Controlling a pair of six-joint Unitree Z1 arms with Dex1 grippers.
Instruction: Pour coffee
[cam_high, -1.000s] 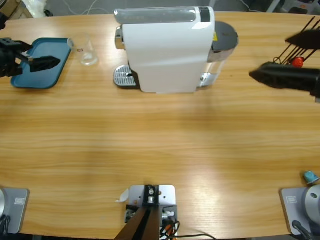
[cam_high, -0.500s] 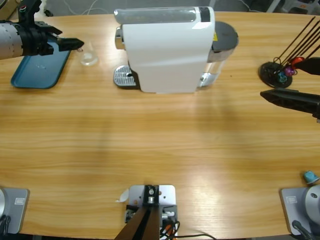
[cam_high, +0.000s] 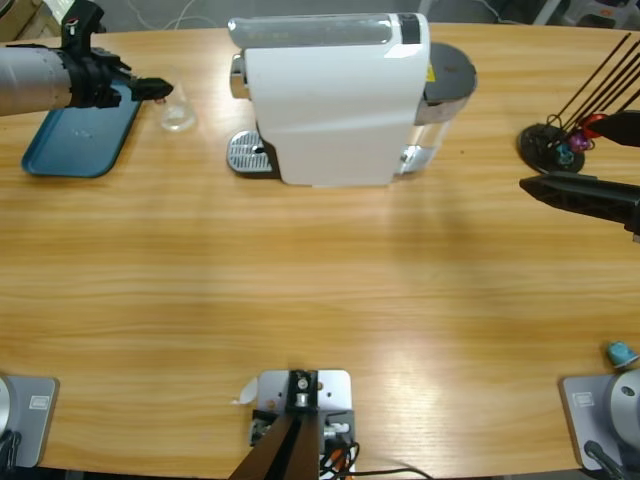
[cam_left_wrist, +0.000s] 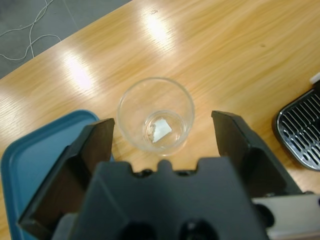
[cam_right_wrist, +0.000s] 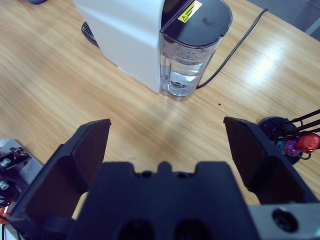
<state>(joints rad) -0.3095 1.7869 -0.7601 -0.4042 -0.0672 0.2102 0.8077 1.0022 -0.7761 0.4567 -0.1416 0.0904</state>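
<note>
A: Hovering where, that left gripper (cam_left_wrist: 162, 135)?
B: Spread wide, empty, above the clear glass (cam_left_wrist: 156, 115) at the table's (cam_high: 320, 290) 11 o'clock, beside the blue tray (cam_high: 60, 150).
A: Coffee?
B: None in the glass. The right gripper (cam_right_wrist: 167, 135) gapes too, at 3 o'clock, facing the white coffee machine (cam_high: 335, 100).

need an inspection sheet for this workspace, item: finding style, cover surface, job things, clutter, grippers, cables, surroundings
surface: long wooden table, bare wood across the middle and front
job's things: clear glass upright on the table beside the blue tray, no coffee visible in it; white coffee machine with its drip grille vacant and water tank partly filled
clutter: capsule stand holding coloured capsules; one teal capsule loose near the front right corner
grippers: left gripper open, jaws either side of the glass, not touching; right gripper open, holding nothing
cables: black cord behind the machine; white cable on the floor
surroundings: grey floor past the table edge
</note>
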